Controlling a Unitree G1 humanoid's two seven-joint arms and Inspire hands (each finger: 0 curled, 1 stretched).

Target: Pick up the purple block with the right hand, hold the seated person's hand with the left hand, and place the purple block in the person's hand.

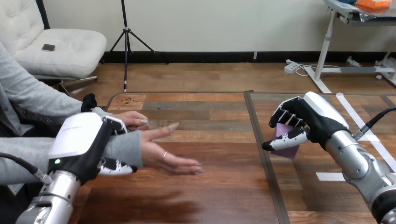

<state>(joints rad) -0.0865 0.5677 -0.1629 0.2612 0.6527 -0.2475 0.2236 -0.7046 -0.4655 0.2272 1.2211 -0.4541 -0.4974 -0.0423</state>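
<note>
Over table: purple block in R hand

Silver forearms; left hand, right hand black, white back shells.

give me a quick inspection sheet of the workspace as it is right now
surface: wooden table, dark seam down its middle.
job's things: purple block in the right hand's grasp; person's open hand over the table, holding nothing.
clutter: white tape strips on the table's right part.
hands: left hand has fingers and thumb curled round the person's sleeved wrist; right hand has fingers and thumb shut on the purple block.
cables: a black cable at each robot wrist.
surroundings: a person sits at the table's left side; their other hand lies beyond the left hand.
</note>
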